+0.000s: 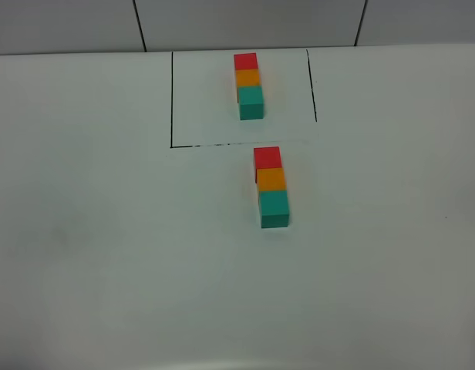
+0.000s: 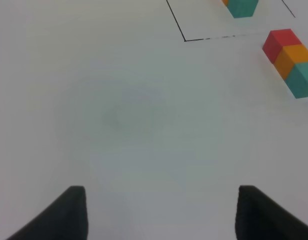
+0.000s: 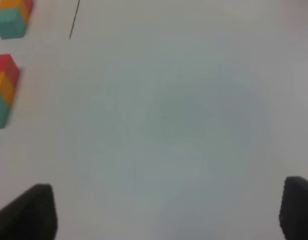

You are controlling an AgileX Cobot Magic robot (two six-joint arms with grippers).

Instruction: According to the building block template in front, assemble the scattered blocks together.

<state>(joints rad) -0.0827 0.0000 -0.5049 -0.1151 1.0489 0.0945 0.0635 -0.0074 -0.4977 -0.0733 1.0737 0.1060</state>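
Note:
The building block template point(image 1: 249, 85) is a red, orange and teal row inside a black outline at the back of the table. Just in front of the outline, the scattered blocks lie joined in the same order: red block point(image 1: 267, 157), orange block point(image 1: 271, 179), teal block point(image 1: 274, 208). In the left wrist view this row point(image 2: 293, 60) lies far off, and my left gripper point(image 2: 161, 215) is open over bare table. The right wrist view shows the row point(image 3: 4, 87) off to one side, with my right gripper point(image 3: 166, 210) open and nothing between its fingers. Neither arm appears in the exterior view.
A black outline point(image 1: 172, 100) marks the template's area on the white table point(image 1: 106, 231). A tiled wall point(image 1: 237, 23) rises behind the table's far edge.

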